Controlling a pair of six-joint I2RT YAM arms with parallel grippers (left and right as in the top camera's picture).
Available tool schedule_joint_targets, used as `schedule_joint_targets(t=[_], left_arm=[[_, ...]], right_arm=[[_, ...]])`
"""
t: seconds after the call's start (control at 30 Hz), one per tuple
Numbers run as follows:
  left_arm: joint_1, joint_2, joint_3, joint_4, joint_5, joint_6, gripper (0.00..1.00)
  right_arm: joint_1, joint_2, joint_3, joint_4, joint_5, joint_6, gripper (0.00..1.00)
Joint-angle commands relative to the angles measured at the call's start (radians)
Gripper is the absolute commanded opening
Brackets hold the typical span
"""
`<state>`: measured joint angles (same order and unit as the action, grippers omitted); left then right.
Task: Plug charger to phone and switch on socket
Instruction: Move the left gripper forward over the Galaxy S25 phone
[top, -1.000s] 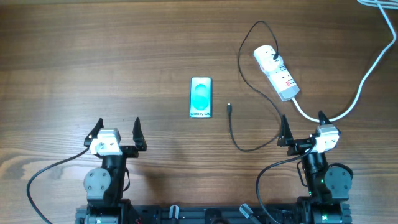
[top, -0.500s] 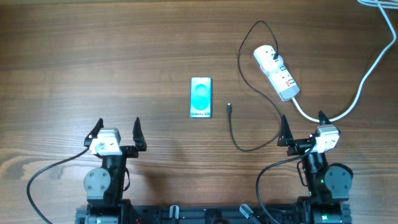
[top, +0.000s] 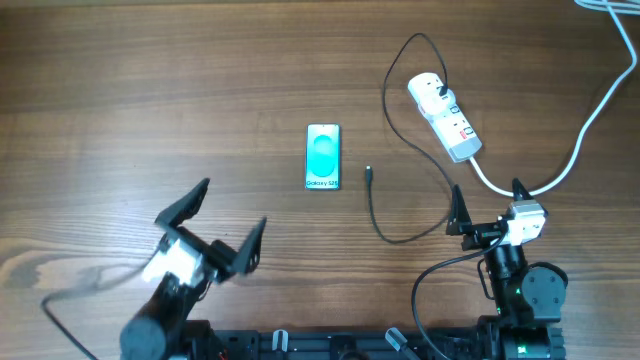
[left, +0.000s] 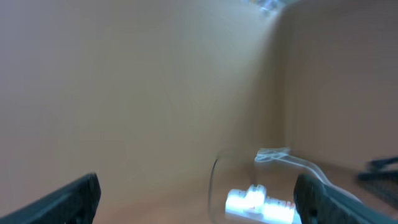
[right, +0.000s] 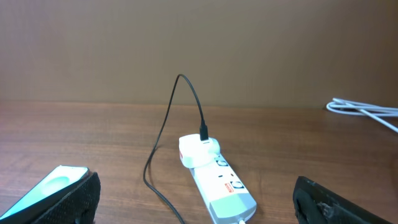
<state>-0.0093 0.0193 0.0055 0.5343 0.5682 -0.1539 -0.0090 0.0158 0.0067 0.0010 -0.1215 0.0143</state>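
With the left gripper (top: 231, 205) and right gripper (top: 486, 190) spread wide and empty, the charger (top: 369, 176) could be nudged farther from the phone (top: 323, 156) by a careless approach.

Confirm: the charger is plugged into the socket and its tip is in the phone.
No. The charger is plugged into the socket, but its tip lies on the table apart from the phone; the overhead view shows it.
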Motion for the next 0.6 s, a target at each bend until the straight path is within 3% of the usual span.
schedule_joint_targets(t=[0.0,0.1,0.23,0.33,0.5,0.57], left_arm=[[-0.002,-0.005,0.020,0.306,-0.021,-0.063,1.00],[-0.002,0.041,0.157,0.254,-0.083,-0.087,1.00],[-0.002,0.347,0.616,-0.405,-0.008,-0.090,1.00],[-0.002,0.738,1.050,-0.904,0.080,-0.090,1.00],[-0.002,1.147,1.399,-1.084,0.599,-0.091,1.00],[-0.015,1.234,1.418,-1.043,0.681,-0.169,1.00]], right_arm=[[0.005,-0.002,-0.002,0.005,0.020,0.013,1.00],[0.005,-0.002,-0.002,0.005,0.020,0.012,1.00],[0.005,-0.002,-0.002,0.005,0.020,0.012,1.00],[0.005,-0.002,-0.002,0.005,0.020,0.013,1.00],[0.005,-0.002,-0.002,0.005,0.020,0.012,1.00],[0.005,-0.002,-0.002,0.005,0.020,0.012,1.00]])
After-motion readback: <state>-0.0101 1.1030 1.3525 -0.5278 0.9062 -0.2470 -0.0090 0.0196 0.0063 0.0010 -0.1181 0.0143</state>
